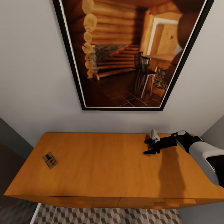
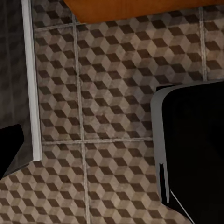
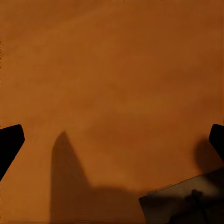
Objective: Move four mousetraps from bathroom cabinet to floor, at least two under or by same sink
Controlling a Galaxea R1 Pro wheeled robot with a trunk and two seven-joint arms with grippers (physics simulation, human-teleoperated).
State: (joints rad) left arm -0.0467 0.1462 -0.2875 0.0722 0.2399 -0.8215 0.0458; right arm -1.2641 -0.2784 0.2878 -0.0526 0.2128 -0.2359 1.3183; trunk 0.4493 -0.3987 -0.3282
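The orange-brown cabinet [image 1: 109, 165] stands against the wall below me. One mousetrap [image 1: 50, 160], tan with a red spot, lies flat near the left end of its top. My right gripper [image 1: 150, 146] hovers open over the far right part of the top. In the right wrist view its black fingertips [image 3: 9, 144] sit wide apart above the cabinet wood [image 3: 112, 70], and a second mousetrap [image 3: 186, 203] lies in shadow just beside the gripper [image 3: 112, 140], not between the fingers. My left gripper [image 2: 112, 147] hangs low over the cube-patterned floor [image 2: 116, 93], one fingertip [image 2: 8, 149] far out at the picture's edge.
A large framed picture [image 1: 130, 53] of a log interior hangs on the wall above the cabinet. Patterned floor [image 1: 109, 216] shows in front of the cabinet. A white strip [image 2: 30, 79] runs along the floor, with the cabinet edge [image 2: 140, 9] and my dark base [image 2: 191, 149] nearby.
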